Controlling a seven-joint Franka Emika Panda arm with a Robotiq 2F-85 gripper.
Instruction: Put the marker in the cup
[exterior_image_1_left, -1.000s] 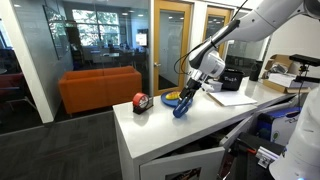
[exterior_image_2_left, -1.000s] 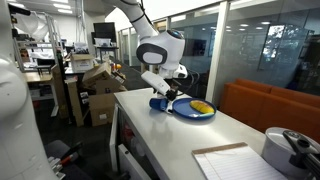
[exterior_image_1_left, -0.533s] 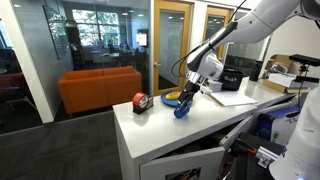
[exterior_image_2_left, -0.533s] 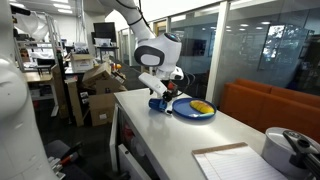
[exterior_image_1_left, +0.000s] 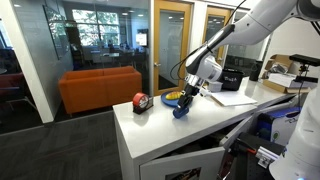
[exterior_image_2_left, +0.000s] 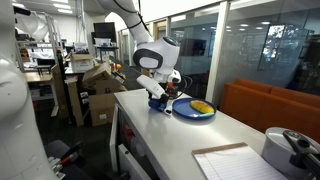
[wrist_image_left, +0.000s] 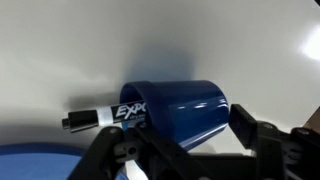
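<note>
In the wrist view the blue cup (wrist_image_left: 175, 110) lies on its side on the white table. The dark marker (wrist_image_left: 100, 117) sticks out of its mouth to the left, with white lettering showing. My gripper (wrist_image_left: 175, 133) has one jaw on each side of the cup, and the right pad (wrist_image_left: 245, 122) rests against the cup's end. In both exterior views the gripper (exterior_image_1_left: 186, 99) (exterior_image_2_left: 159, 93) is low over the tilted cup (exterior_image_1_left: 180, 109) (exterior_image_2_left: 157, 104), near the table's front edge. The marker is too small to make out there.
A blue plate (exterior_image_2_left: 192, 114) (exterior_image_1_left: 172, 99) with yellow items sits right beside the cup, and its rim (wrist_image_left: 35, 165) shows in the wrist view. A red-and-black round object (exterior_image_1_left: 140, 102) stands further along the table. Papers (exterior_image_1_left: 232, 97) (exterior_image_2_left: 235, 160) lie towards the far end.
The arm has shifted slightly over the cup and its jaws have narrowed onto it. The cup stays in the same spot beside the plate.
</note>
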